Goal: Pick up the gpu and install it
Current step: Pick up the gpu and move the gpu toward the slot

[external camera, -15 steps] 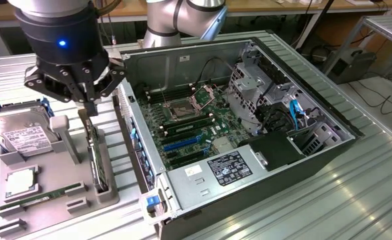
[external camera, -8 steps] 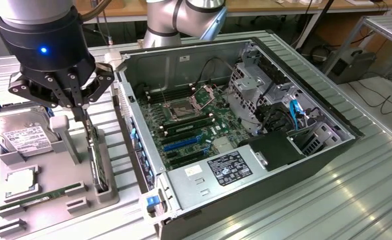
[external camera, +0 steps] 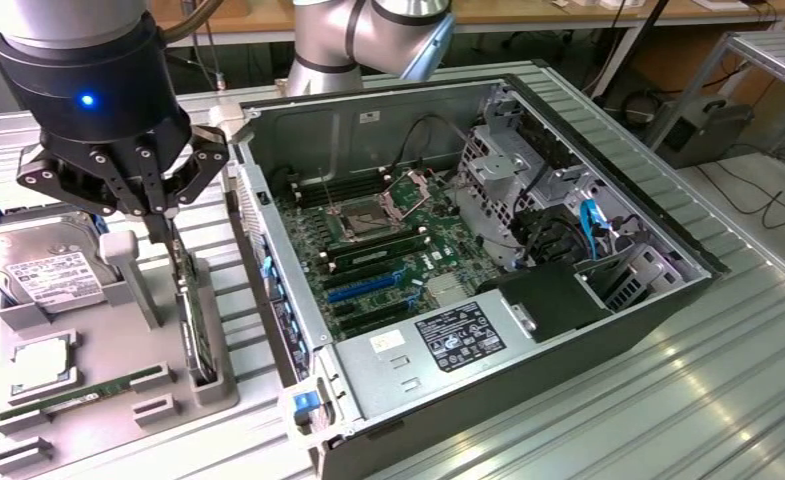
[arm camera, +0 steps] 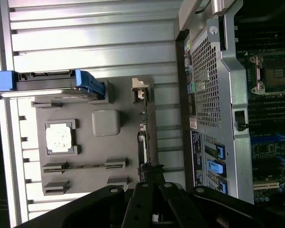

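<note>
The gpu (external camera: 200,325) is a thin dark card standing on its edge in a slot of the grey holder tray (external camera: 99,335), at the exterior view's left. In the wrist view the gpu (arm camera: 143,142) appears edge-on as a narrow strip. My gripper (external camera: 168,232) hangs just over the card's far end with its fingers shut together. The gripper (arm camera: 152,179) lines up over the card's edge there, and I cannot tell whether the tips touch it. The card sits in its slot.
The tray also carries a silver hard drive (external camera: 39,272), a square processor (external camera: 41,365) and a green memory stick (external camera: 88,392). To the exterior view's right lies the open computer case (external camera: 659,270) with its motherboard (external camera: 381,255) and blue slots (external camera: 363,290). Ribbed metal table (external camera: 659,400) lies around them.
</note>
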{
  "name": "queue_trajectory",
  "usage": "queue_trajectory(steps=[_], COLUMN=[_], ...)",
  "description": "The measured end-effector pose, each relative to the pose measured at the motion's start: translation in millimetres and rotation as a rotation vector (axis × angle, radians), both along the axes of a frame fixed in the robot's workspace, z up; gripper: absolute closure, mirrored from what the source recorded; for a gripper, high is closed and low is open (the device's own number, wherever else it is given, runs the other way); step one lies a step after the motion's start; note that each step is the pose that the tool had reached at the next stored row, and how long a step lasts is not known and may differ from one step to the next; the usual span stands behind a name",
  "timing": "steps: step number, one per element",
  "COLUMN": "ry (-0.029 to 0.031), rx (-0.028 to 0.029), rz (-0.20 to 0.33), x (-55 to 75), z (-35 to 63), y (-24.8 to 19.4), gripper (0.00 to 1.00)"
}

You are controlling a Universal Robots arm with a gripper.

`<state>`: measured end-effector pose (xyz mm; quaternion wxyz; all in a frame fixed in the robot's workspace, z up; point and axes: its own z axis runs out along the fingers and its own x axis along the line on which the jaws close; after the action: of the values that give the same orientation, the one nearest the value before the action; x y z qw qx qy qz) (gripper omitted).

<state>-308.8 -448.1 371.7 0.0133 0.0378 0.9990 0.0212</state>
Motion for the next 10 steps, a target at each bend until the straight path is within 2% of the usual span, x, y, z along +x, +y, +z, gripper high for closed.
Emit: queue_trajectory(steps=[4,7,9,10], ry=[0.0,0.0,0.0,0.0], rx=[0.0,0.0,0.0,0.0], rz=[0.0,0.0,0.0,0.0], x=[0.0,0.0,0.0,0.0], z=[0.0,0.0,0.0,0.0], y=[0.0,0.0,0.0,0.0], gripper=[0.89,0.71,0.71,0.64])
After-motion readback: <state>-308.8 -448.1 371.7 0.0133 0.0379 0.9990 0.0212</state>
